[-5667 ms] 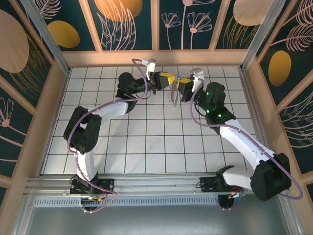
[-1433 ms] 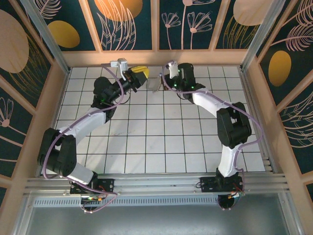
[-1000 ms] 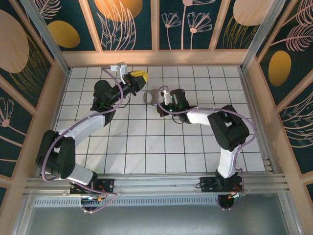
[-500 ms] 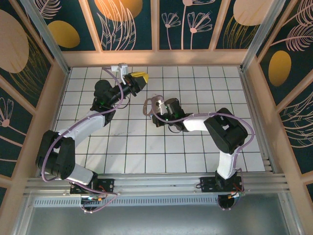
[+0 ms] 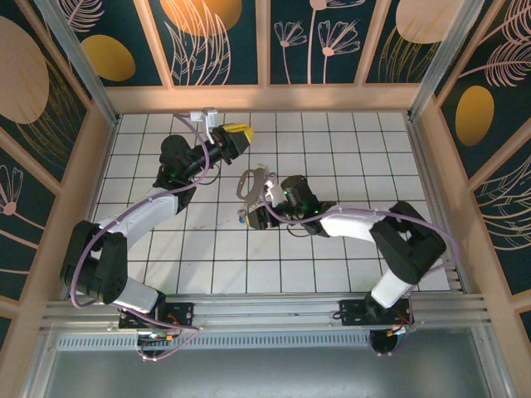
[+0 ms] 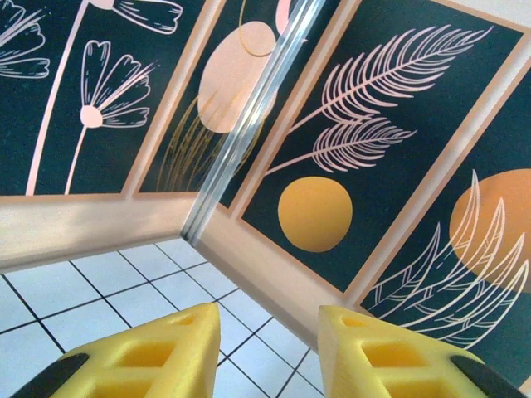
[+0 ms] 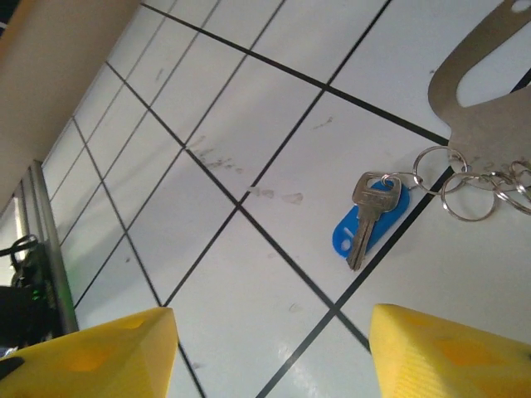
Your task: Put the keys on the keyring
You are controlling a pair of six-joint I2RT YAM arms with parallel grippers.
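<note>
Enclosing walls [image 5: 216, 41]: dark panels with orange discs and pale leaf drawings, framed in light wood, on three sides of the desk.
Desk [image 5: 332, 149]: white tiles with black grid lines, and faint grey scuffs [image 7: 217, 157] on one tile.
Left arm [image 5: 141, 211]: reaches toward the far left of the desk, well apart from the keyring.
Right arm [image 5: 365, 225]: lies low across the middle, its wrist just beside the keyring in the top view.
Keyring [image 7: 445, 112]: a flat silver metal loop lying on the desk, with several small wire rings [image 7: 455, 196] linked at its end.
Key [image 7: 369, 220]: one silver blade over a blue tag, flat on the desk beside a grid line, its head joined to the rings.
Right end effector [image 7: 272, 323]: yellow fingers spread wide with nothing gripped; bare tile lies between them and the key.
Left end effector [image 6: 270, 319]: raised and aimed at the wall, fingers parted by a moderate gap, holding nothing.
</note>
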